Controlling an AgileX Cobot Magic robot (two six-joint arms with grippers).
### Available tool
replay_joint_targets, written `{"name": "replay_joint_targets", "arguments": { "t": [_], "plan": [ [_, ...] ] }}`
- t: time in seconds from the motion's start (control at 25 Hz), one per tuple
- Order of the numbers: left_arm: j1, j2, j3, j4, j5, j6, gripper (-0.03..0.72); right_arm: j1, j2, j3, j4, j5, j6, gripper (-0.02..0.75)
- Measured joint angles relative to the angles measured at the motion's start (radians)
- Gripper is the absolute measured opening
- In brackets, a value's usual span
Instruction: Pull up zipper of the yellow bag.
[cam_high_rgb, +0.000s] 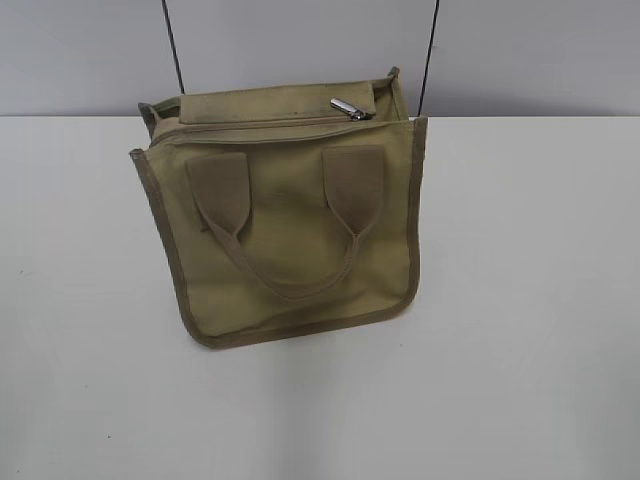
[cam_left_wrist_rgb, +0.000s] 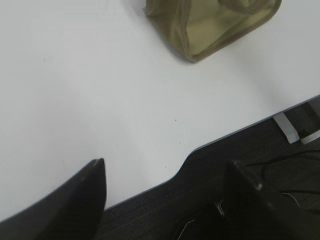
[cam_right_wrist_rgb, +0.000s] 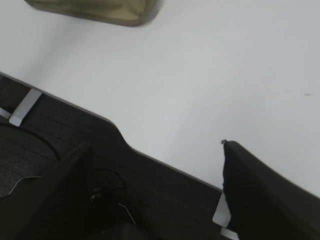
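Note:
The yellow bag lies on the white table, a khaki canvas tote with darker trim, two patches and a looped handle. Its silver zipper pull sits at the right end of the zipper line along the bag's far top edge. Neither gripper shows in the exterior view. In the left wrist view my left gripper is open and empty over the table's front edge, with the bag's corner far ahead. In the right wrist view my right gripper is open and empty over the front edge; the bag's corner is at the top.
The white table has a notched front edge, with dark floor and cables below. A grey wall with two dark cables stands behind the table.

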Motion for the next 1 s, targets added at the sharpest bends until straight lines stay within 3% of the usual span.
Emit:
{"name": "replay_joint_targets", "arguments": {
  "t": [0.36, 1.0],
  "plan": [
    [0.000, -0.006, 0.052, 0.000, -0.140, 0.001, 0.552, 0.000, -0.015, 0.101, -0.001, -0.099, 0.000, 0.587],
    [0.015, -0.006, 0.059, 0.000, -0.157, 0.001, 0.552, -0.006, -0.010, 0.113, -0.001, -0.127, -0.002, 0.564]
  ]
}}
